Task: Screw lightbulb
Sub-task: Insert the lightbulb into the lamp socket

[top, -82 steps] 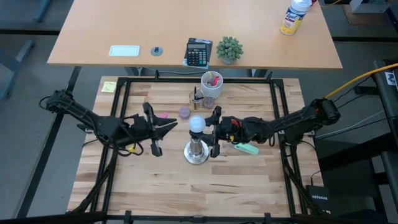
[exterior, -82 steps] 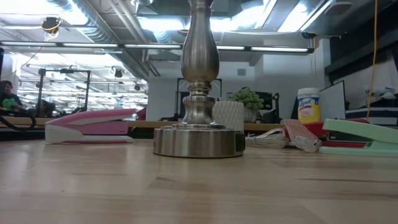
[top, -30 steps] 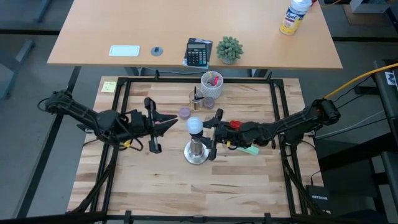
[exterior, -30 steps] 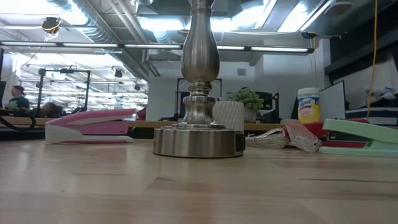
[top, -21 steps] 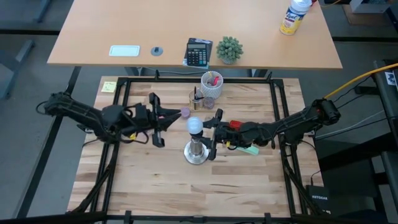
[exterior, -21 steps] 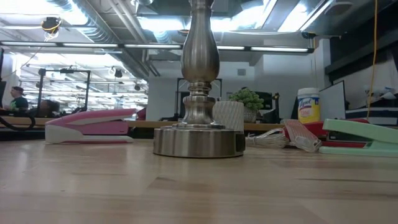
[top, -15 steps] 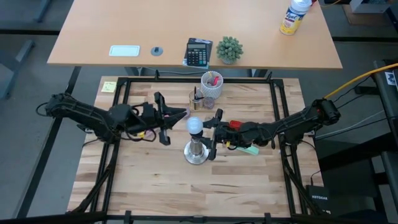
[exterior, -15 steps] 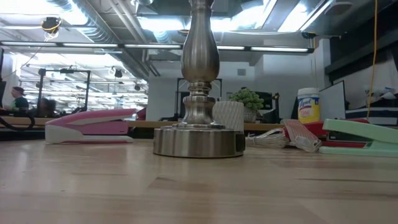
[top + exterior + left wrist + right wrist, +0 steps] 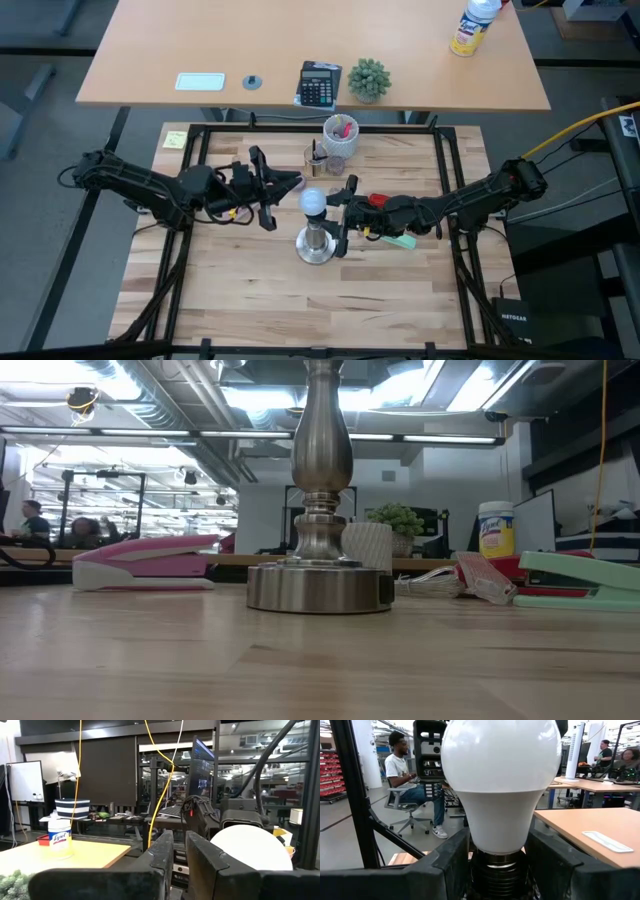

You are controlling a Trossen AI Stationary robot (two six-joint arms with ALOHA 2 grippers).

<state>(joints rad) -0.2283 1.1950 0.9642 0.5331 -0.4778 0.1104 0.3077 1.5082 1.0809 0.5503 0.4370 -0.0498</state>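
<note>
The lightbulb (image 9: 314, 202), white and round, stands upright on top of the silver metal stand (image 9: 316, 245), whose round base (image 9: 318, 588) rests on the wooden table. My right gripper (image 9: 336, 213) reaches in level from the table's right and has its fingers around the lightbulb (image 9: 501, 780). My left gripper (image 9: 296, 181) hovers shut and empty just left of the bulb and a little toward the far edge. In the left wrist view the bulb (image 9: 250, 847) shows beyond my left gripper (image 9: 179, 842). Neither gripper shows in the low view. My right gripper (image 9: 499, 870) pinches the bulb's narrow lower neck (image 9: 495, 837), just above the ribbed screw base (image 9: 497, 870), between its two fingers (image 9: 451, 865). The fingers come level from the table's right side. The bulb stands upright on the stand's top.
A green stapler (image 9: 397, 239) lies under my right arm, and a pink stapler (image 9: 145, 563) lies to the stand's left. A white cup with pens (image 9: 340, 135) and a small cup (image 9: 315, 158) stand near the far edge. A yellow note (image 9: 176, 139) sits at the far left corner.
My left gripper has swung toward the table's right and a little toward the far edge, closing in on the bulb, still shut and empty. My right gripper has turned a little, while the stand has kept still.
</note>
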